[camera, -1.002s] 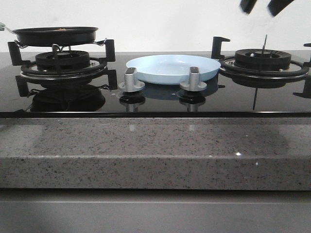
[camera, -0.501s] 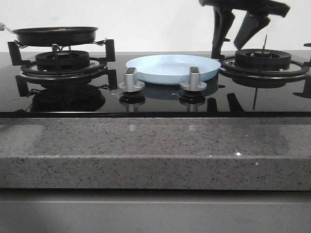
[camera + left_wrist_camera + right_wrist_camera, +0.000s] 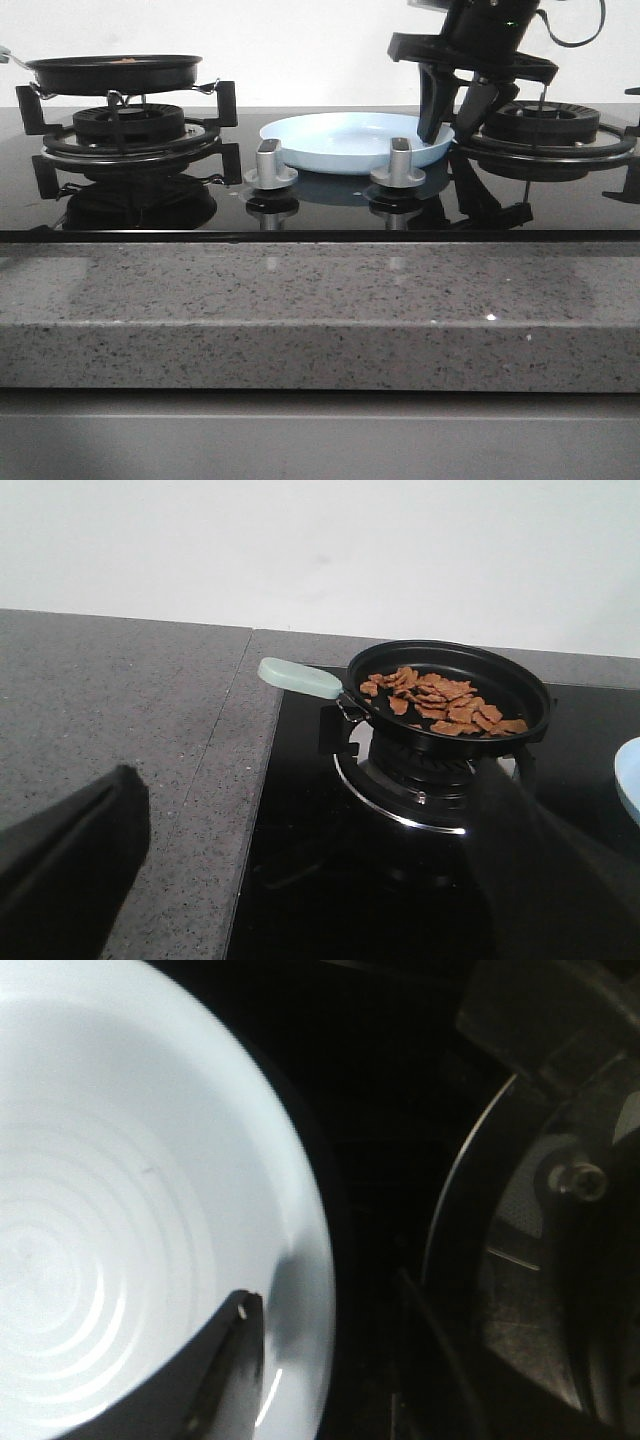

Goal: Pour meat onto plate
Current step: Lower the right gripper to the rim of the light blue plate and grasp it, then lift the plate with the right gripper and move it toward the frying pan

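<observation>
At the plate (image 3: 355, 141) rim: right gripper (image 3: 456, 122), fingers spread astride its edge, presumably to steady it; meat (image 3: 440, 698) in pan (image 3: 455, 695).

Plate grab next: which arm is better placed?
Right. The right gripper is down at the plate, jaws open astride its rim, one finger over the inside. The left gripper shows only in its wrist view, back from the frying pan holding the meat.
</observation>
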